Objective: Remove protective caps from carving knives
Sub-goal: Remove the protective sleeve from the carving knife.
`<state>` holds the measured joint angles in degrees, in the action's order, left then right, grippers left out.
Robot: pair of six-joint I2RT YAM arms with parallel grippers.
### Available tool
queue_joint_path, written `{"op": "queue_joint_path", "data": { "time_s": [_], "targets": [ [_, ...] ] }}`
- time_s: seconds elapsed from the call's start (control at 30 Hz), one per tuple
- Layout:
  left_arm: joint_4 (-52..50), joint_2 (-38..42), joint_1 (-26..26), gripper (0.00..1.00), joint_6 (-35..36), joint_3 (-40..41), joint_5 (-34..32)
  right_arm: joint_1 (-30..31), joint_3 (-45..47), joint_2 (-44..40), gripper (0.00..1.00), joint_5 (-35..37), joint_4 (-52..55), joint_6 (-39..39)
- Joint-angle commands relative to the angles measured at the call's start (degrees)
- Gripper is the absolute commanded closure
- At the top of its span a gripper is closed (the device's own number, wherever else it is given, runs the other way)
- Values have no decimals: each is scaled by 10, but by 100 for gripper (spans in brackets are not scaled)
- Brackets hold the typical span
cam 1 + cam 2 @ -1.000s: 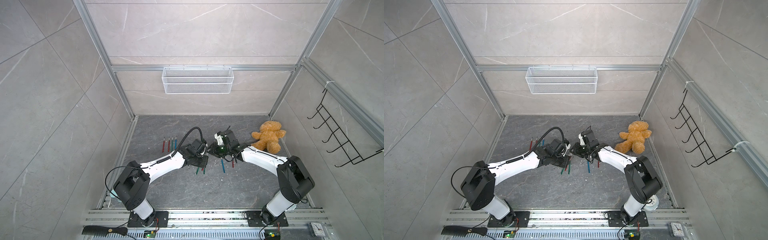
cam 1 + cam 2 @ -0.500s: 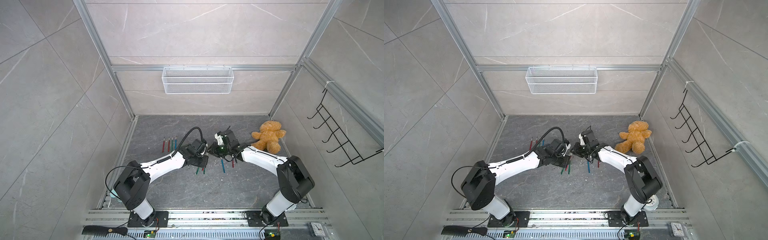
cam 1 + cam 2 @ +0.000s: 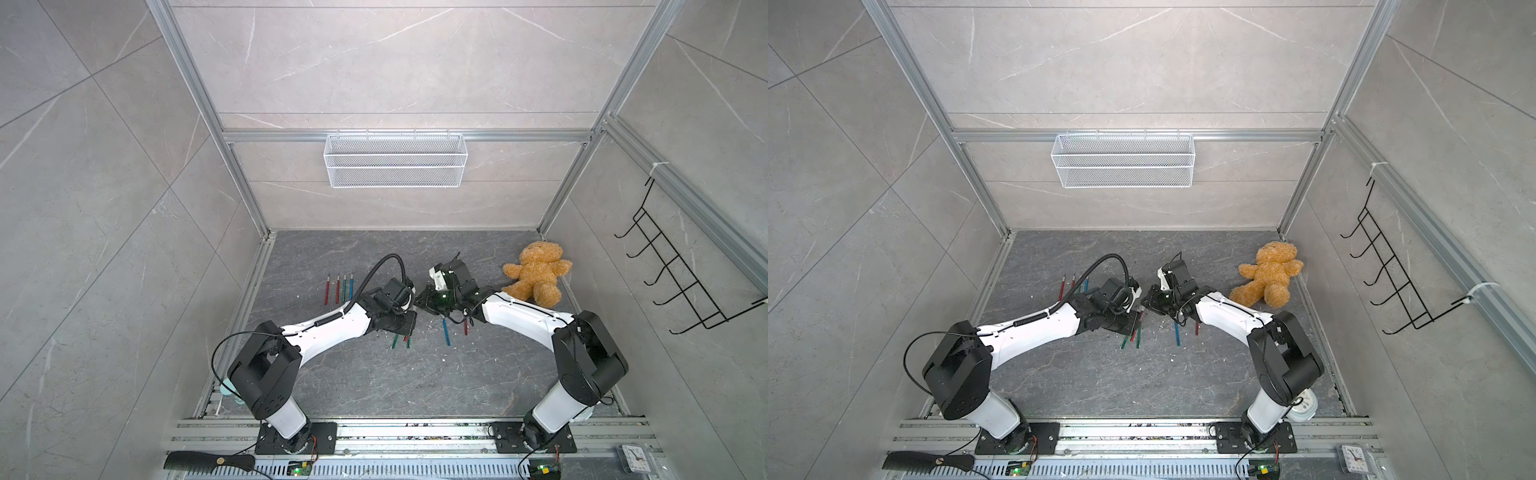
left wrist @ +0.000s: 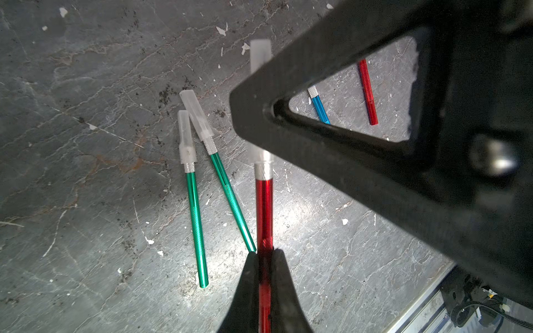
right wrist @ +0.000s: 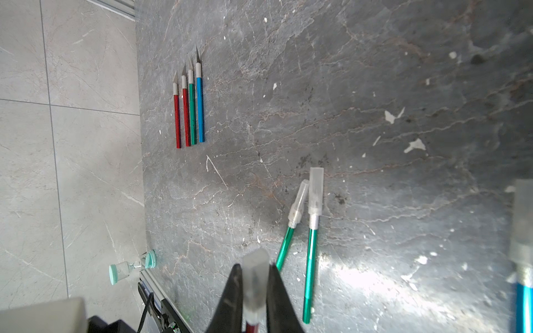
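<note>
While the left jaws clamp the handle of the red knife (image 4: 264, 207), the right jaws pinch its translucent cap (image 5: 254, 276) — both held over the middle of the desk (image 3: 374, 374), four bare knives (image 5: 189, 109) (a row) at ten o'clock.

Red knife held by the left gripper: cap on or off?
On. The cap fully covers the blade end of the red knife; right fingers are shut on the cap, not yet pulled off.

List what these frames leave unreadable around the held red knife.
Left wrist view: a finger of the right gripper covers the middle of the cap on the red knife.
Right wrist view: a blue knife is blurred and cut off by the edge.
Both top views: every cap is too small to see.
</note>
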<state>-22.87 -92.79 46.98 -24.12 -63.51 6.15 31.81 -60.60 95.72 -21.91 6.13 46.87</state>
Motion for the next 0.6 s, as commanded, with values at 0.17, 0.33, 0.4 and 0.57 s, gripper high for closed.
{"op": "queue_joint_path", "data": {
  "time_s": [0.17,0.33,0.4,0.57],
  "targets": [
    [9,-4,3,100,13,-10,5,4,-3,2,100,8,-12,7],
    [0,-13,2,84,12,-18,-1,4,0,0,100,6,-15,12],
    [1,-14,3,80,10,-18,-6,4,1,-1,100,5,-17,14],
    [-1,-19,2,78,10,-21,-8,4,3,1,100,0,-21,16]
  ]
}}
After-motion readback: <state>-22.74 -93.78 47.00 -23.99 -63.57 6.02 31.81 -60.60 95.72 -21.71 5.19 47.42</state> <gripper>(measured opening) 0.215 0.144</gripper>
